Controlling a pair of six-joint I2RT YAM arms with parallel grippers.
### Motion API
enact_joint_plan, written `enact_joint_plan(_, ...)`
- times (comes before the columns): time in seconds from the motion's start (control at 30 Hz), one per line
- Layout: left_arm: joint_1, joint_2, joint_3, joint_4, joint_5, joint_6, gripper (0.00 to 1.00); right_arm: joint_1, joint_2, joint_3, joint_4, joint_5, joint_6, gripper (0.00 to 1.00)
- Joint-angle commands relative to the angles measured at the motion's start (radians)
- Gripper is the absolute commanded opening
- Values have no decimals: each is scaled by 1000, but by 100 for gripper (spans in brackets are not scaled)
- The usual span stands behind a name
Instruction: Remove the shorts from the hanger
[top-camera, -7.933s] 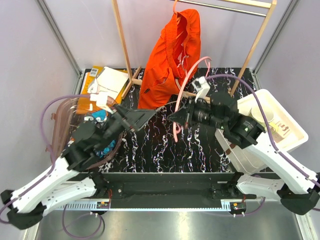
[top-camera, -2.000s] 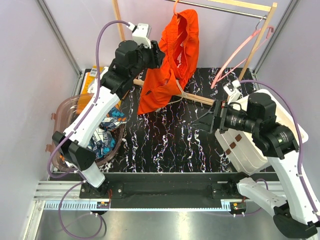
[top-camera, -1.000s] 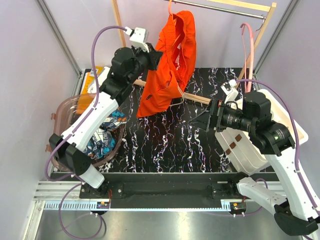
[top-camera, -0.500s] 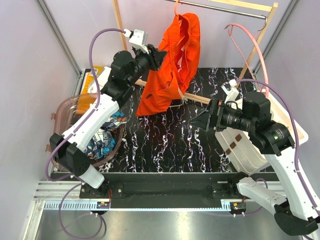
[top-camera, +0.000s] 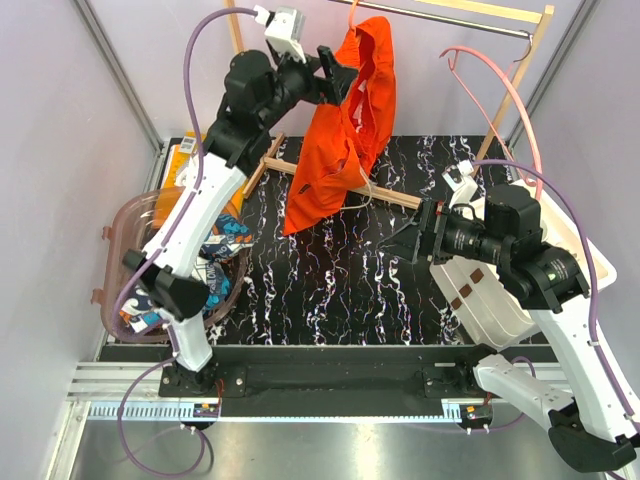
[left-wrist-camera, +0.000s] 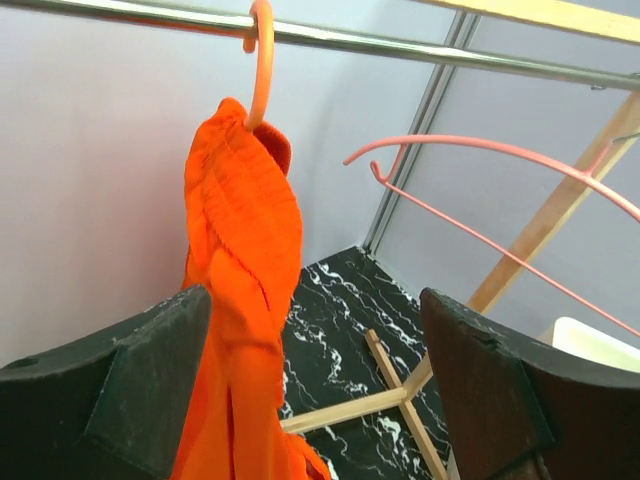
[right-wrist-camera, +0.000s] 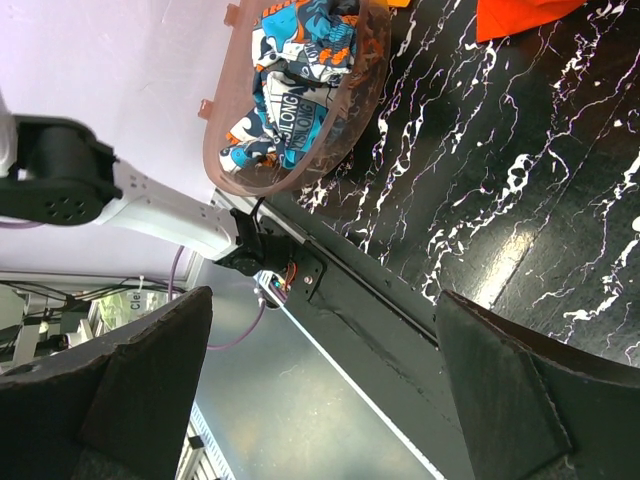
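light: bright, even | shadows: faint | glare: sheen on marbled tabletop (right-wrist-camera: 560, 200) | blur: wrist-view fingers (left-wrist-camera: 100, 400) soft

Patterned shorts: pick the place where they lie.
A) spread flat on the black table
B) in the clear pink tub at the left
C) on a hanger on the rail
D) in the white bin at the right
B: the patterned shorts lie bunched inside the pink tub, while only the orange shorts hang from a hanger.
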Motion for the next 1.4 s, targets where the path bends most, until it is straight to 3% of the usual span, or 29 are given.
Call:
enact_joint_plan(0.0, 28, 102, 136, -82, 38, -17, 88, 10, -12, 3, -6, 8, -29, 100)
enact_joint_plan(0.13, 40, 148, 175, -67, 40, -20, 88, 8, -9, 3, -7, 8, -33, 100)
enact_joint_plan(0.23, 48, 175, 196, -53, 55, -28, 79, 8, -6, 0, -7, 8, -38, 100)
enact_joint_plan(0.37, 48, 195, 195, -22, 67, -19, 56, 8, -4, -7, 0, 7, -36, 100)
enact_joint_plan(0.47, 50, 207, 199, 7, 63, 9, 26, 8, -6, -9, -1, 7, -38, 100)
enact_joint_plan(0.5, 50, 208, 198, 15, 55, 14, 12, 8, -6, -9, -1, 8, -38, 100)
enact_joint_plan(0.6, 51, 208, 189, 42, 41, 28, 2, 7, -7, -9, -6, 13, -41, 100)
enact_joint_plan(1.13, 53, 78, -94, 590, 201, -77, 0, 8, 13, -11, -6, 36, -65, 100)
enact_joint_plan(1.37, 54, 87, -91, 671, 236, -147, 0, 8, 17, -7, -9, 40, -69, 100)
